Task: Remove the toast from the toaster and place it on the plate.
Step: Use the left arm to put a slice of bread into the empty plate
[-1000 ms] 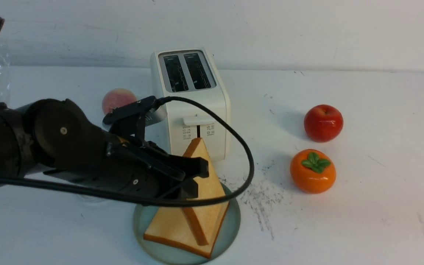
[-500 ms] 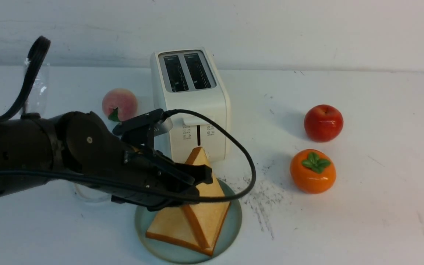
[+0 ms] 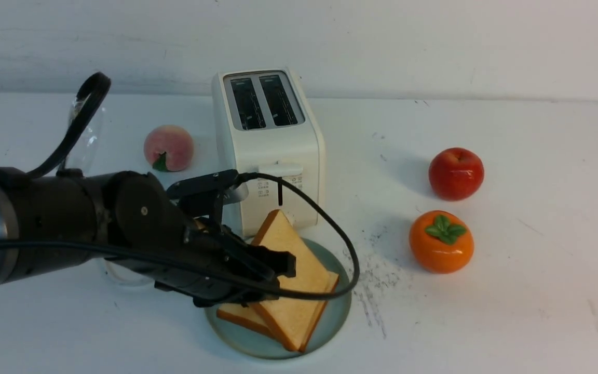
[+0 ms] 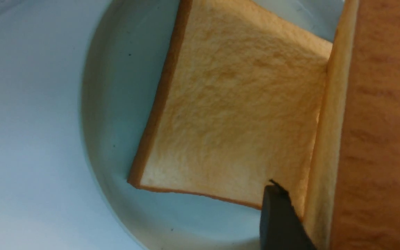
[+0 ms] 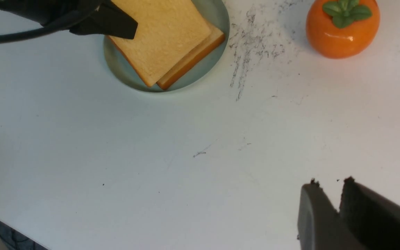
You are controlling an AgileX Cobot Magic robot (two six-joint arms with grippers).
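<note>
From the front, the toaster (image 3: pixel 278 148) stands at the back of the worktop (image 3: pixel 512 291) with both slots dark and empty. The toast is out of it: two slices sit on the plate (image 3: pixel 330 332) just in front. The lower slice (image 3: pixel 236 317) lies flat, and the upper slice (image 3: pixel 304 275) slopes across it with one corner raised toward the toaster, probably because the left fingers (image 3: pixel 278 259) flank that raised end. The arm points steeply down, its fingers low over the plate, which would keep any drop short. The left wrist view looks along the upper slice edge-on. A dark finger stands on each side of it, and the nearer tip shows a sliver of gap to the crust, so I read these fingers as spread rather than pinching. The right wrist view, looking down from off to one side, shows both slices stacked within the plate's rim. The right fingers (image 5: pixel 359 208) are all but pressed together with nothing between them. They hang well apart from the plate, most likely to stay clear of the left arm.
</note>
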